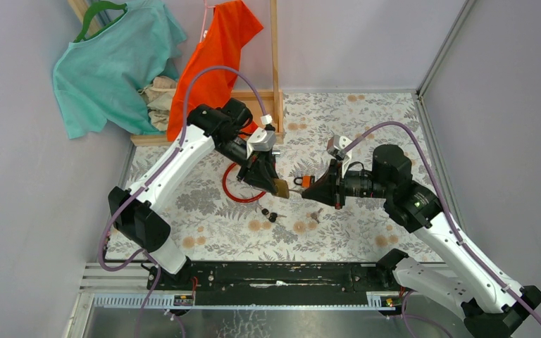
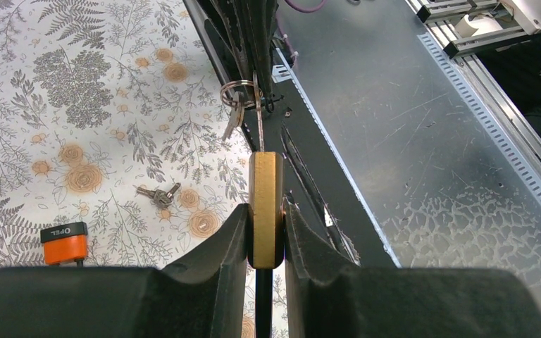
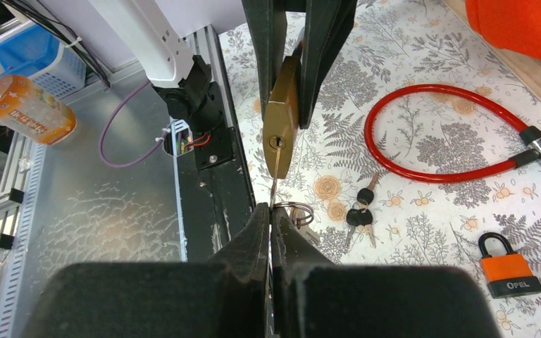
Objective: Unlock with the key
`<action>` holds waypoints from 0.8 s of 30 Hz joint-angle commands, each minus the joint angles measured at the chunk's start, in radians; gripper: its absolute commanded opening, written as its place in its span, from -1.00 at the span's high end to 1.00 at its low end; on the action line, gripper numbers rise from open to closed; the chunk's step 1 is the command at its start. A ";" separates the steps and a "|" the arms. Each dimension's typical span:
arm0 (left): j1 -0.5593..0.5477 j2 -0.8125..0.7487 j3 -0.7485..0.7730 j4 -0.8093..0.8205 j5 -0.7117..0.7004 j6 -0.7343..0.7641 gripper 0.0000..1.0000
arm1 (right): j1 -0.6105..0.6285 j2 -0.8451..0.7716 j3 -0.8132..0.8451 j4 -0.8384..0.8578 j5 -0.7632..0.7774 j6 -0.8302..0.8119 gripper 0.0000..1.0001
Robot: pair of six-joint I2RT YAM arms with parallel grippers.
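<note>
Over the table (image 1: 366, 232), near its centre, left gripper (image 2: 264, 215) clamps the padlock (image 3: 282, 127), right gripper (image 3: 272, 211) pinches the key (image 3: 273, 190); align it with the keyhole (image 3: 276, 142) before you push.

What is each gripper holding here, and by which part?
Left gripper clamps the brass padlock by the flat sides of its body. Right gripper pinches the key by its head.

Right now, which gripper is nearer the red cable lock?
Left. The left gripper hangs just beside the cable lock; the right gripper is farther off, past the brass padlock.
</note>
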 commanded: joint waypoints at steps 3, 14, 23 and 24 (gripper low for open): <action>-0.010 -0.009 0.006 -0.011 0.058 0.017 1.00 | 0.008 -0.001 0.002 0.082 -0.043 0.012 1.00; -0.010 -0.010 0.016 -0.012 0.060 0.012 1.00 | 0.008 0.004 0.006 0.077 -0.056 0.011 1.00; -0.011 -0.006 0.021 -0.012 0.061 0.012 1.00 | 0.008 0.033 0.013 0.089 -0.074 0.011 1.00; -0.011 -0.007 0.021 -0.012 0.062 0.011 1.00 | 0.008 0.036 0.013 0.091 -0.075 0.011 1.00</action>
